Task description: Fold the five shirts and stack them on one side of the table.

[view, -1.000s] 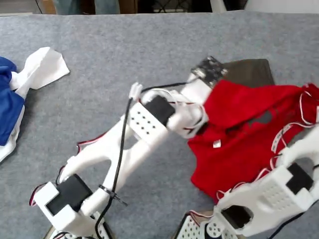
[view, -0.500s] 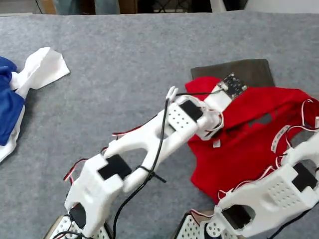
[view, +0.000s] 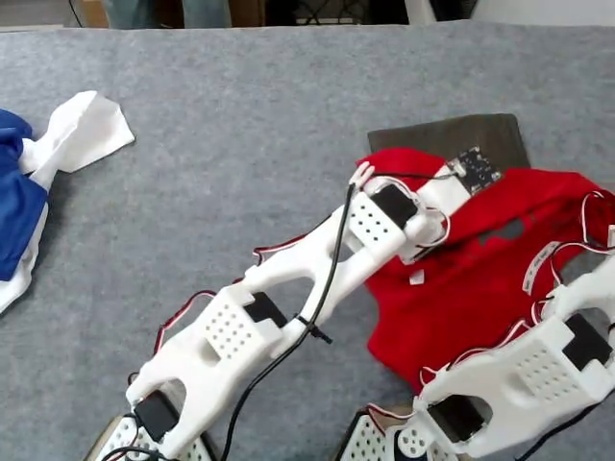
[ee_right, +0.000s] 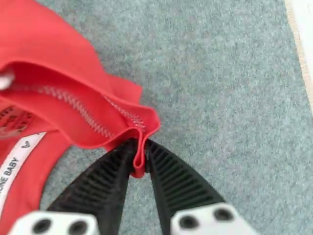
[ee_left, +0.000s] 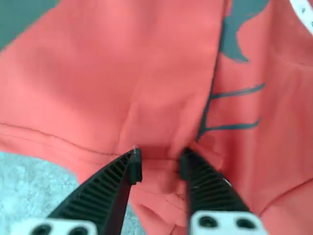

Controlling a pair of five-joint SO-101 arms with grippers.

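The red shirt is spread at the right of the high view on the grey table, its upper edge laid over a folded dark shirt, while a white shirt and a blue shirt are bunched at the left edge. The left gripper is set down on the red cloth near the shirt's upper middle, its jaws parted with a ridge of fabric raised between them. The right gripper is clenched on a stitched, folded edge of the red shirt, with bare table seen beyond it.
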